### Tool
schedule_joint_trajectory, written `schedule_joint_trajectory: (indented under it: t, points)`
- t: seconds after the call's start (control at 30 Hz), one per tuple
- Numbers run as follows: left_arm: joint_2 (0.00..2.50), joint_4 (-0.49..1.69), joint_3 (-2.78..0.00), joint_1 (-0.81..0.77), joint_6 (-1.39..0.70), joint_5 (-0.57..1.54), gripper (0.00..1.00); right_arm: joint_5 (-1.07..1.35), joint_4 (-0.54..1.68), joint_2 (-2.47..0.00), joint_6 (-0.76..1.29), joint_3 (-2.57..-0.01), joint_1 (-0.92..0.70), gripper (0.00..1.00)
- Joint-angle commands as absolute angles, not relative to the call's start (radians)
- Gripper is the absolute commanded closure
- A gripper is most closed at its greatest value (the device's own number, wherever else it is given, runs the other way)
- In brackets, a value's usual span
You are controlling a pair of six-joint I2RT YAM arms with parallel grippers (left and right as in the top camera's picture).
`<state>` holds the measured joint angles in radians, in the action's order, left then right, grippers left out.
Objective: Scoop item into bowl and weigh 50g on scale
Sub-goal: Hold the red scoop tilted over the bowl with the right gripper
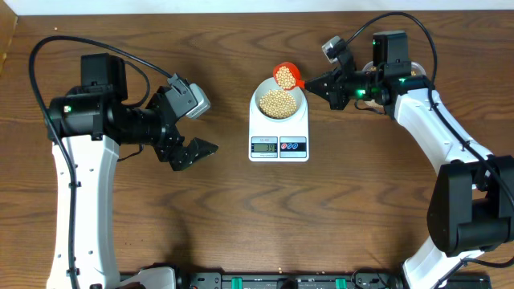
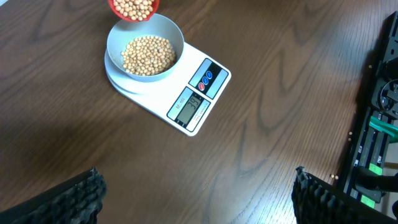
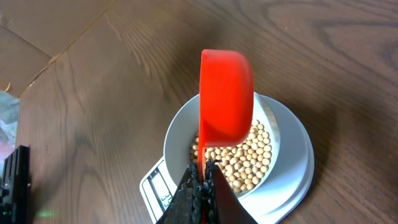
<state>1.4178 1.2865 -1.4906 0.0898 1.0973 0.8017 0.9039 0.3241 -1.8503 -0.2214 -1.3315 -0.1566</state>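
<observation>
the right gripper [image 1: 315,83] is clamped tight on the handle of a red scoop [image 1: 286,76], which hangs over the far right rim of the bowl [image 1: 279,103]; the bowl sits on the far part of the scale [image 1: 279,132] in the middle of the table [image 1: 201,225] and holds a good layer of beans [image 1: 278,102], with more lying in the scoop. the left gripper [image 1: 199,128] waits well to the left of the scale, fingers spread wide and holding nothing. the main risk, as i judge it, is overshooting the target: if the scoop tips too fast the whole load drops at once, and picking beans back out is fiddly. because the scoop is over the rim and not the centre, a few beans could bounce off the edge onto the scale's platform or roll across the table, and beans on the platform would falsely add to the weight. a bump of the scoop on the rim could also shove the bowl or disturb the reading. the display [image 2: 191,106] shows dark digits, which read about 39. the right wrist view shows only the scoop's outside, hiding its contents, and its handle is buried between the fingers. where the beans are drawn from is out of view.
</observation>
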Motion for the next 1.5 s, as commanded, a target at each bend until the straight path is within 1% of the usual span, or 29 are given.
schedule_joint_trajectory:
  t: [0.0,0.7,0.93,1.47]
  points:
    - [1.418,1.293,-1.485,0.093,1.107,0.799,0.02,0.914,0.321,-1.852,-0.247,-1.327,-0.165,0.99]
    - [1.418,1.293,-1.485,0.093,1.106,0.799,0.02,0.885,0.322,-1.852,-0.273,-1.327,-0.165,0.99]
    - [1.418,1.293,-1.485,0.093,1.106,0.799,0.02,0.884,0.326,-1.852,-0.405,-1.327,-0.166,0.99]
    - [1.418,1.293,-1.485,0.093,1.106,0.799,0.02,0.881,0.326,-1.851,-0.428,-1.327,-0.167,0.99]
